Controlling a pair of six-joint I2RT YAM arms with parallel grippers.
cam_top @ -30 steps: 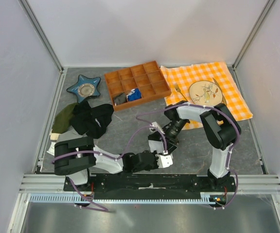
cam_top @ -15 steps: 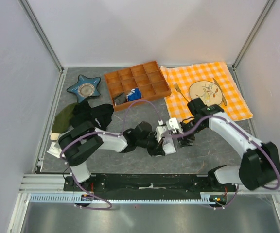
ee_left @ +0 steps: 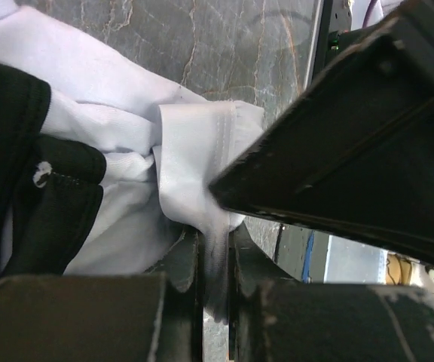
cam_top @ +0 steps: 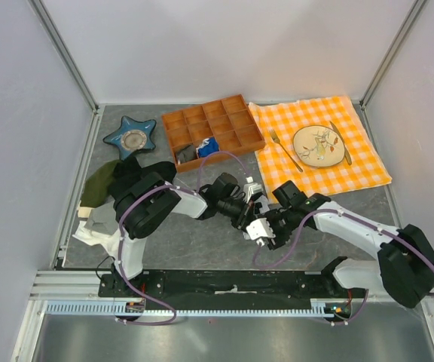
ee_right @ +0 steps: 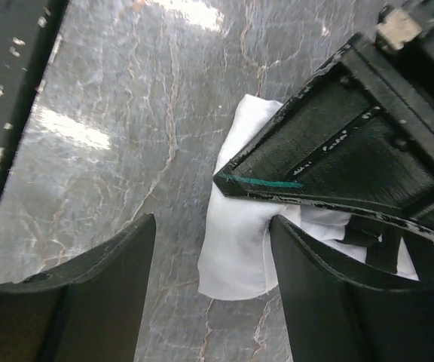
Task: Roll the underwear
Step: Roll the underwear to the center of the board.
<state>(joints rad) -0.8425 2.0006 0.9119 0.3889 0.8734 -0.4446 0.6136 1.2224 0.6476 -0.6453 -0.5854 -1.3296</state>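
The grey worktop (cam_top: 202,241) carries an orange checked cloth (cam_top: 353,170) at the far right, a wooden compartment tray (cam_top: 213,132) at the far middle and a heap of black clothing (cam_top: 145,181) on the left. None of these is involved in the work. Both arms reach in to the near middle of the worktop, where they meet over the underwear (ee_right: 236,241). From above the arms hide most of it. The wrist views show it lying bunched on the bare worktop, white with black edges and partly folded on itself. The left hand (ee_left: 214,241) is closed on a pinch of the white fabric at a stitched hem, with the cloth drawn up thin between its fingers. The right hand (ee_right: 213,222) stands with its jaws wide apart and straddles one rounded end of the bundle. It grips nothing. Assessment: the garment is light, limp and thin, so it will sag and unroll if released, and it will probably slide on the smooth stone. The stitched hem and the doubled end are the firmest places to hold. A single loose layer would likely pull out of the roll.
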